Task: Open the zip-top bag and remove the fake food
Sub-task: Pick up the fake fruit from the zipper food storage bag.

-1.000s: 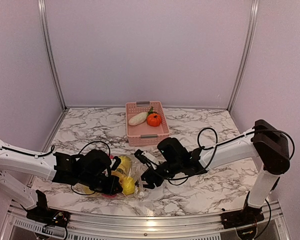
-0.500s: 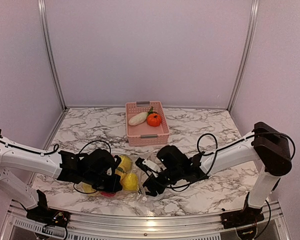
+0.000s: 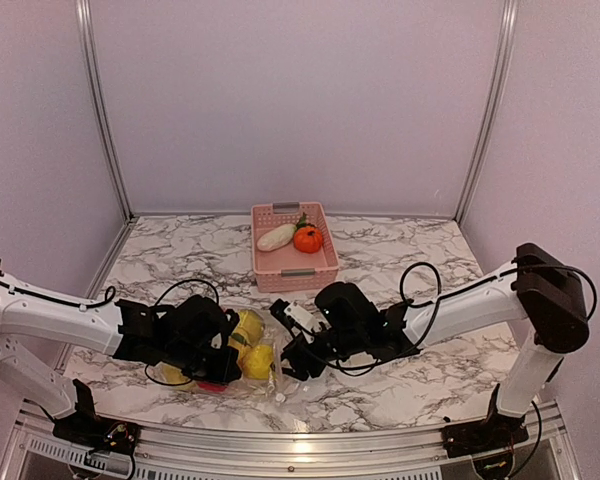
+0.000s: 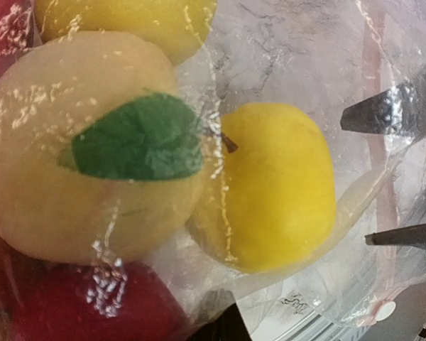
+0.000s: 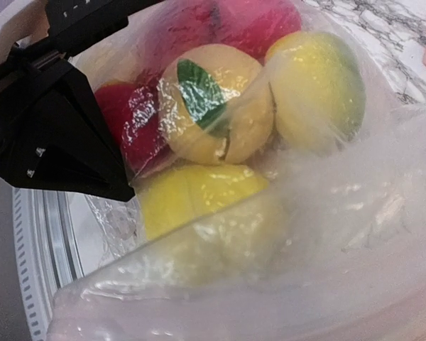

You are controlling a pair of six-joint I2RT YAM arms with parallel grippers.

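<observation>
The zip-top bag [image 3: 267,372] lies near the table's front edge, still holding fake food. Through the film I see a yellow fruit [image 4: 277,185], a pale peach with a green leaf [image 4: 92,156] and a red piece [image 4: 78,305]. My left gripper [image 3: 224,366] is shut on a bunch of the bag's film at its left end; in the left wrist view only a dark finger [image 4: 227,328] shows. My right gripper [image 3: 285,356] is at the bag's right end, its two dark tips [image 4: 383,114] apart behind the film beside the yellow fruit. In the right wrist view the bag [image 5: 326,234] hides my own fingers.
A pink basket [image 3: 295,270] stands behind the bag at mid-table, holding a white radish [image 3: 276,237] and an orange fruit [image 3: 307,239]. The table's metal front rail [image 5: 39,256] runs close beside the bag. The left gripper's black body [image 5: 57,135] sits against the bag's front side.
The left gripper has barely moved. The right gripper dipped toward the front edge and came back to the bag's right end, its jaws slightly wider.
</observation>
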